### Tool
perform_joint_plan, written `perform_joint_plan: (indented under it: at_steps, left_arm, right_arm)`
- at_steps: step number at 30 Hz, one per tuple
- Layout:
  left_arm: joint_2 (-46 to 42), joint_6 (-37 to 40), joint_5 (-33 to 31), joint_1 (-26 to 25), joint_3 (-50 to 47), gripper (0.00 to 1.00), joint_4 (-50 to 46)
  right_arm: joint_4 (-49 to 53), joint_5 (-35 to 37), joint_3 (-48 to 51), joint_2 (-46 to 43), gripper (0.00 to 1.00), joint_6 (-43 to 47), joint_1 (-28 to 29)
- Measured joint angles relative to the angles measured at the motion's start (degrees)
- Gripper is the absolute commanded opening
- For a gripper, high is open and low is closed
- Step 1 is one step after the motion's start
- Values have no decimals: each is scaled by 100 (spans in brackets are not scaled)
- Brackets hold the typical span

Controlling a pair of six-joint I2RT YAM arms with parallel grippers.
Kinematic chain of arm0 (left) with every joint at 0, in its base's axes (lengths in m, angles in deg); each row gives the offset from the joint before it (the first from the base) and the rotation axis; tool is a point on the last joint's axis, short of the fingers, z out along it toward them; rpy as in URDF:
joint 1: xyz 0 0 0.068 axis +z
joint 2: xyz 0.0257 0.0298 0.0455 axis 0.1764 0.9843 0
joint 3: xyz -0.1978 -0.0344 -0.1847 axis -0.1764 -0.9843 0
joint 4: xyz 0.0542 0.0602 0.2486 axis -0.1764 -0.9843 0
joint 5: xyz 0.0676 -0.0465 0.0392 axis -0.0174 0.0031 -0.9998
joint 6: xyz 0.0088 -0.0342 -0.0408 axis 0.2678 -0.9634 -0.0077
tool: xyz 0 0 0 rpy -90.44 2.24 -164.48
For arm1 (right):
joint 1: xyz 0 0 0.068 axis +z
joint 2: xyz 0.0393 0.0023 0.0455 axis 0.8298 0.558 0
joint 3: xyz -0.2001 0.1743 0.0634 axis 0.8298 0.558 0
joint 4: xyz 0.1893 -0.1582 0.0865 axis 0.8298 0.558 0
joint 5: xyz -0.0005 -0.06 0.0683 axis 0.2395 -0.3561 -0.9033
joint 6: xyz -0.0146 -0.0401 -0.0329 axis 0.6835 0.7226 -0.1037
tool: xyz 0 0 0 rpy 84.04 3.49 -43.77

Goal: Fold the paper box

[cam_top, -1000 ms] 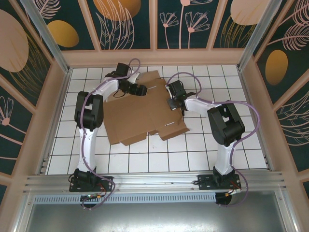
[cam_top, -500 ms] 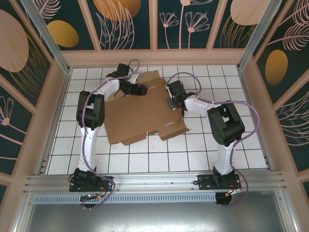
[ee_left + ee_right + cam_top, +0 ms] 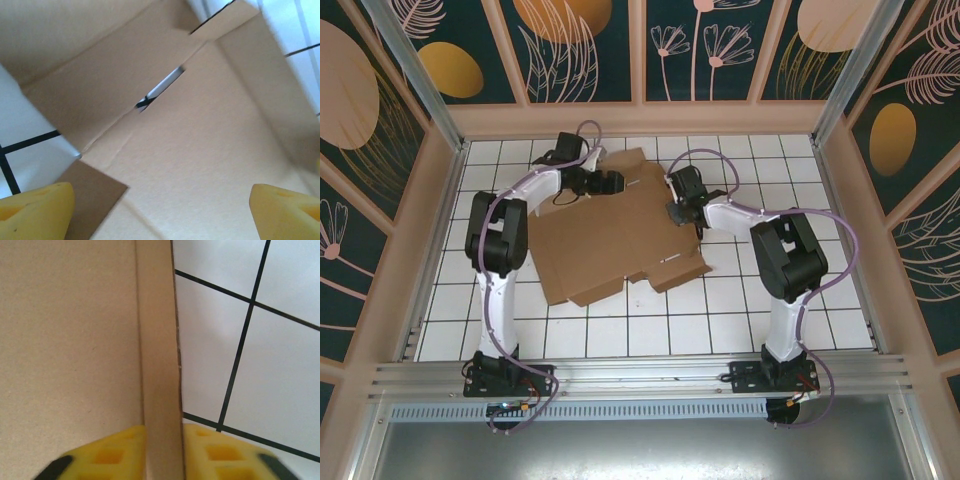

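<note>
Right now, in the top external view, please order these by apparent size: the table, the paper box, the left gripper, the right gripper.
1. table, the largest.
2. paper box, clearly smaller than the table.
3. left gripper and right gripper: they look alike, so I do not rank them.

The paper box (image 3: pixel 620 235) lies flat across the middle of the frame; the left arm (image 3: pixel 500 235) and right arm (image 3: pixel 785 255) bend over its upper edge. Bare table tiles (image 3: pixel 670 325) run along the bottom, left and right of the sheet. Wooden walls (image 3: pixel 640 118) close the left, right and top
</note>
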Motion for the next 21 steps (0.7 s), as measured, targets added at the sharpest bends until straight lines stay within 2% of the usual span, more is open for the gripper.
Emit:
perform_joint_plan:
  at_steps: [4, 8, 11, 21]
  left_arm:
    - [-461, -249, -9, -2, -297, 94, 525]
    - [-870, -393, -136, -2, -833, 99, 1123]
    - [-1134, -442, -308, 4, -1274, 99, 1493]
    - [-1886, -774, -643, 4, -2728, 99, 2758]
  right_arm:
    - [-105, -435, 122, -221, 56, -125, -247]
    - [-181, -859, 240, -505, 66, -184, -485]
    - [-214, -1117, 271, -608, 66, -216, -590]
    - [-229, -1624, 28, -254, 50, -168, -761]
